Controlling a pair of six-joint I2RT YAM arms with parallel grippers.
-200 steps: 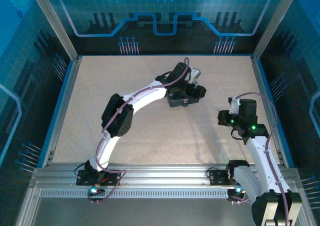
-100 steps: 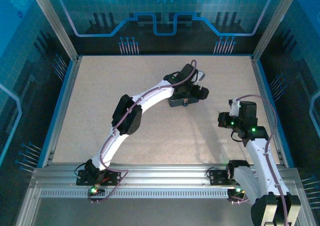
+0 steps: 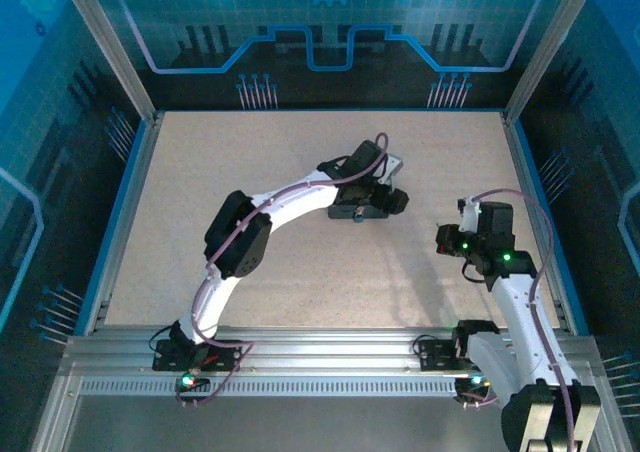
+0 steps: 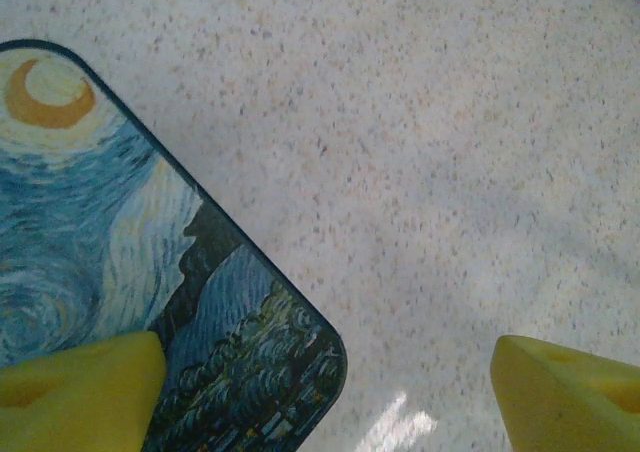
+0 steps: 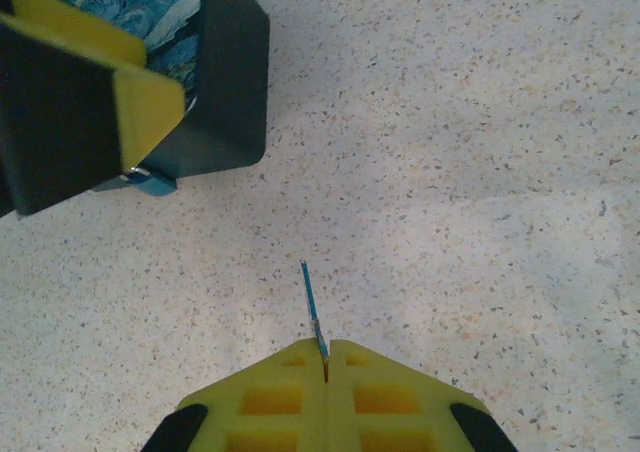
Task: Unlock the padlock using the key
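Cool bluish light, soft shadows on the table (image 3: pixel 300 272) (faint glare by the fingers (image 4: pixel 570 392)), crisp close-ups.

**A:** What do the arms look like from above?

**B:** The left arm (image 3: pixel 285 200) and the right arm (image 3: pixel 520 297) both have white shells and black joint housings. A mauve cable (image 3: pixel 215 234) runs along each.

**A:** Any lights?

**B:** Green lamps (image 3: pixel 506 257) glow on the right arm's black wrist block. Small lit dots show at the black bases (image 3: pixel 185 352) on the near rail.

**A:** And the fingers?

**B:** The left gripper (image 4: pixel 330 357) has plain yellow wedge pads on black backing. The right gripper (image 5: pixel 325 352) is yellow too, with square recesses moulded in and black rounded corners.
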